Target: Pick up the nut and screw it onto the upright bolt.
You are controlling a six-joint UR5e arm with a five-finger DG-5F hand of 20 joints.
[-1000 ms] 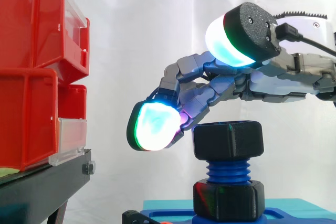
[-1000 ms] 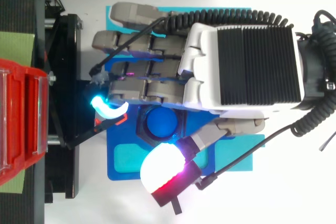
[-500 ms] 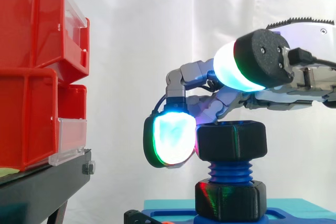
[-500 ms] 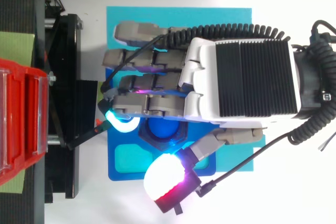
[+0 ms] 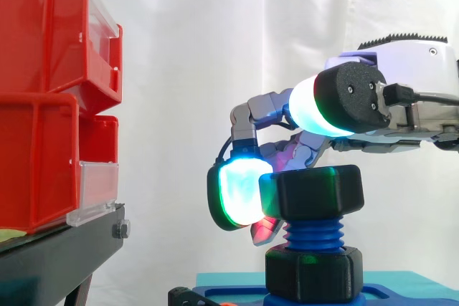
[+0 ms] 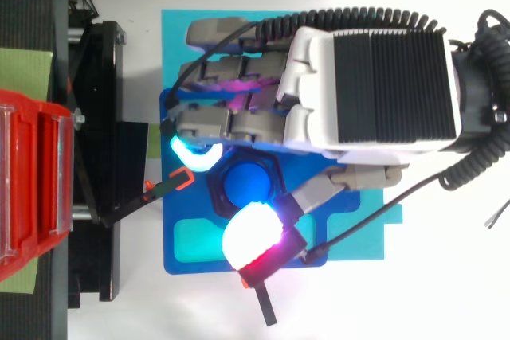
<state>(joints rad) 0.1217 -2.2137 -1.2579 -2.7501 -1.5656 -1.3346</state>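
From my station I count two nuts on one bolt: a black plastic hexagonal nut (image 5: 310,191) sits at the top of the upright blue threaded bolt (image 5: 314,233), and a second black nut (image 5: 314,271) sits at the bolt's foot, with bare thread between them. The one hand (image 6: 374,77) comes in from the right, palm down over the bolt, with its fingers curled round the top nut. A green-glowing fingertip (image 5: 240,193) presses on the nut's left face, and the white thumb pad (image 6: 251,236) is held above the nut, so it is not a pinch. The bolt stands on a blue base plate (image 6: 191,220), which lies on a teal mat (image 6: 179,29) on a white surface. To the left I count two stacked red plastic bins (image 5: 43,41) on a black stand (image 5: 57,256), well apart from the bolt, and a white curtain (image 5: 186,48) hangs behind it all.
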